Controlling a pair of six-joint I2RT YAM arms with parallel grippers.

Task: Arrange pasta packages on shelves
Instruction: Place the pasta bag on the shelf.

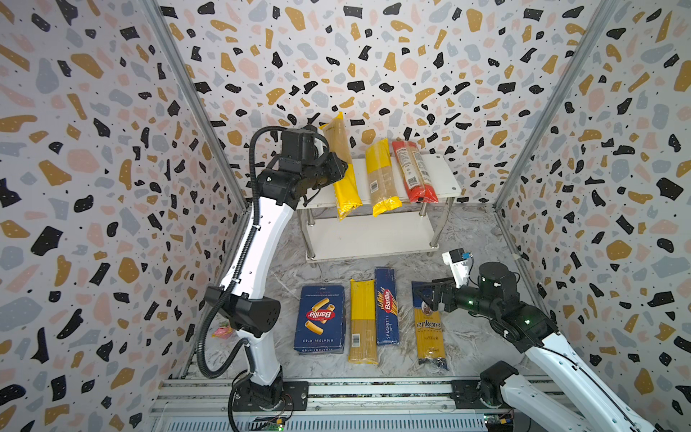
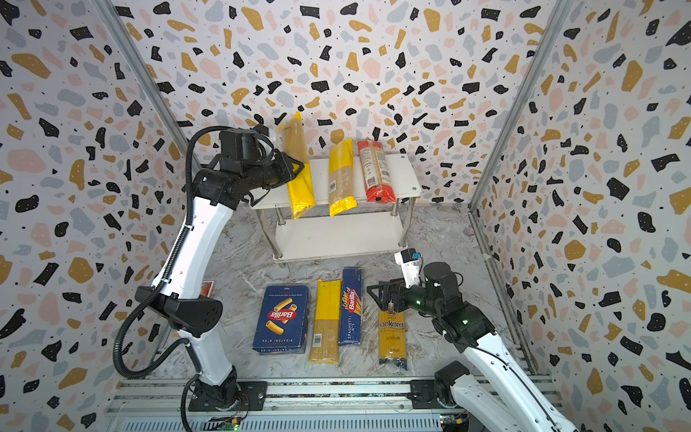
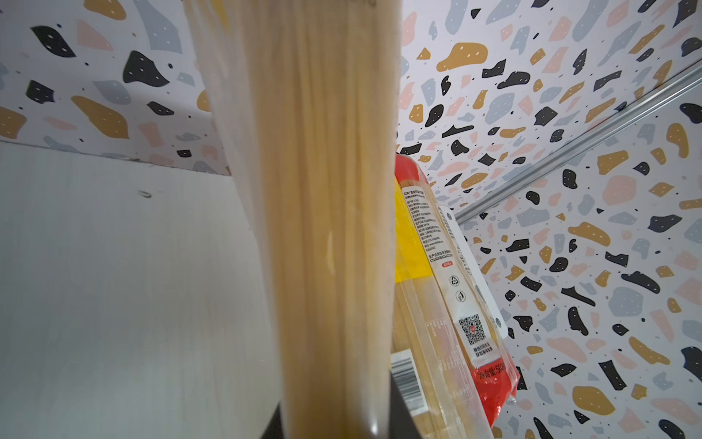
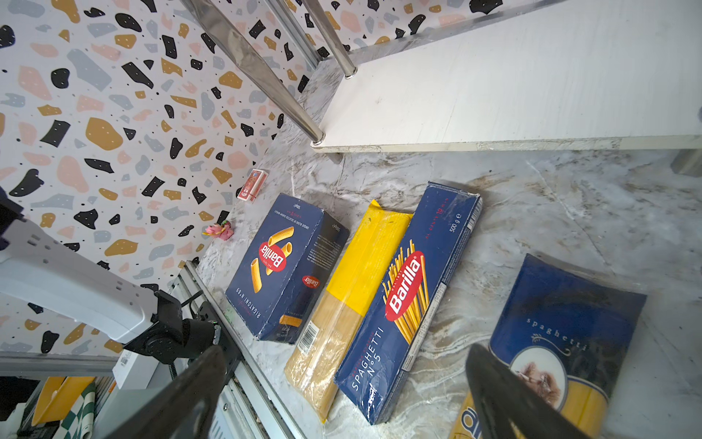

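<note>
Speckled walls [image 1: 374, 56] close in the room on three sides, and a grey marbled floor [image 1: 475, 336] fills the lower middle of both top views. At the back of the floor, in the centre of the frame, stands the rack [image 1: 443, 175], two white boards on chrome legs. Its lower board [image 1: 370, 235] is bare. On the right half of the top board [image 2: 405, 175] a yellow bag [image 1: 379, 175] and a red-orange bag [image 1: 413, 172] lie side by side, their long axes running front to back. Four more packs lie parallel in a row at lower centre: a wide blue box [image 1: 319, 318], a second yellow bag [image 1: 362, 321], a narrow blue box [image 1: 387, 306] and a blue-topped bag [image 1: 430, 329]. The left arm [image 1: 261, 232] rises from the lower left, and the left gripper [image 1: 342, 169] is clamped across the middle of a third yellow bag [image 1: 347, 194]. That bag hangs over the bare left part of the top board, in line with its neighbours but tilted. Its far end is raised against the back wall and its near end juts past the front edge. Whether it touches the board cannot be told. The free space lies straight beneath it, so the next move is probably to level, lower and release it. The right gripper [image 1: 426, 295] hovers empty, jaws wide apart, well above the dark top end of the blue-topped bag.
</note>
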